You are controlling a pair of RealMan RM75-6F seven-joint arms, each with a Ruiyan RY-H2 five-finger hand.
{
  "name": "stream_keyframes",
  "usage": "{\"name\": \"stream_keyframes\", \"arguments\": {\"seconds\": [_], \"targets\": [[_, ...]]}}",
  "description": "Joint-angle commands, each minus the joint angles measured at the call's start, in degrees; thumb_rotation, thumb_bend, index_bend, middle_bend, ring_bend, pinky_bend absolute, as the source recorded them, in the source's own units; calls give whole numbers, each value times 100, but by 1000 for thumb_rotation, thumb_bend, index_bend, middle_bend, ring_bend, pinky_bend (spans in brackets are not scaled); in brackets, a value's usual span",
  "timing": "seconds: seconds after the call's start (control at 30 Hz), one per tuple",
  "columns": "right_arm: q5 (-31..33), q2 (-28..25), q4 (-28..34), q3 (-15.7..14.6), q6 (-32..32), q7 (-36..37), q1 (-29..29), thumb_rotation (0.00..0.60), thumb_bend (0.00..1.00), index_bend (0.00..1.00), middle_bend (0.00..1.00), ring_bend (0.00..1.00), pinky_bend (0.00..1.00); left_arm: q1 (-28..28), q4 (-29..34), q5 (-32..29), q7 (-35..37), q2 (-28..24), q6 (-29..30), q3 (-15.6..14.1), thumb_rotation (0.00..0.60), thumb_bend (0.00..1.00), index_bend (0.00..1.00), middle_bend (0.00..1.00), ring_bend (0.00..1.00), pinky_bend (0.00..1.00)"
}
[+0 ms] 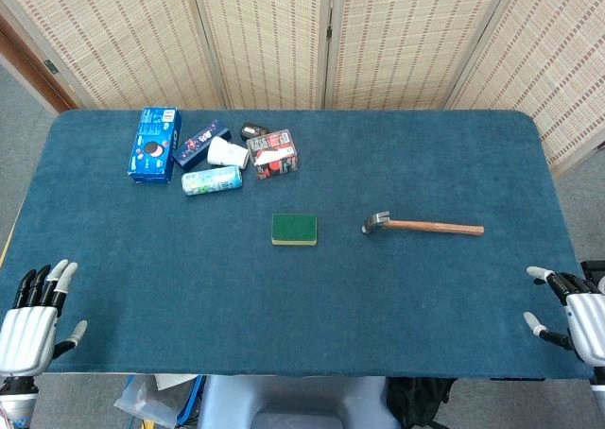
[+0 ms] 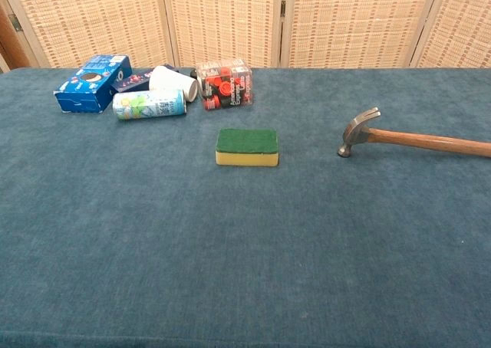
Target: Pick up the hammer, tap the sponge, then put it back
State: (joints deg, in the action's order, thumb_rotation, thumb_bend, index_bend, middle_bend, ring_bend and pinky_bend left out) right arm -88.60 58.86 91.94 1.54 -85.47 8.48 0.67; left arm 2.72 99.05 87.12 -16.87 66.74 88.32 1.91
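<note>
Hammer [image 1: 423, 226]: lies flat on the table [image 1: 425, 155], right of centre, steel head toward the sponge [image 1: 294, 229], wooden handle running off to the right; untouched. Sponge: green face up over a yellow body, mid-table, near the hammer head but apart from it. Left hand [image 1: 33, 320]: at the near left edge, holding nothing, fingers spread. Right hand [image 1: 572, 311]: at the near right corner, also holding nothing, fingers apart, well short of the handle. Step in hand, as judged: the pick-up, not yet begun. The next move calls for the right hand to reach forward to the handle and close round it. Clutter, far left: blue box [image 1: 154, 144] marked with an Oreo-type biscuit, name too small to read; pale can [image 1: 212, 180] lying on its side; white cup [image 1: 228, 152]; red-and-black pack [image 1: 274, 154]; lettering unreadable throughout.
</note>
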Motion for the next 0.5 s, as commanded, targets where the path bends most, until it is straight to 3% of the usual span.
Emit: {"name": "stream_keyframes", "arguments": {"seconds": [0.03,0.5], "targets": [[-7,-2,9,-11,-1,-7,0,600,238,254,366,288,324,3,-5,-1,5,-3,-10,-4,600,262,0,0,0,0],[-3,35,88,29,59,-224,97,600,238,254,367,289,324,-4,-50,-21,81,4,-36,-30,600,262,0,0,0,0]]}}
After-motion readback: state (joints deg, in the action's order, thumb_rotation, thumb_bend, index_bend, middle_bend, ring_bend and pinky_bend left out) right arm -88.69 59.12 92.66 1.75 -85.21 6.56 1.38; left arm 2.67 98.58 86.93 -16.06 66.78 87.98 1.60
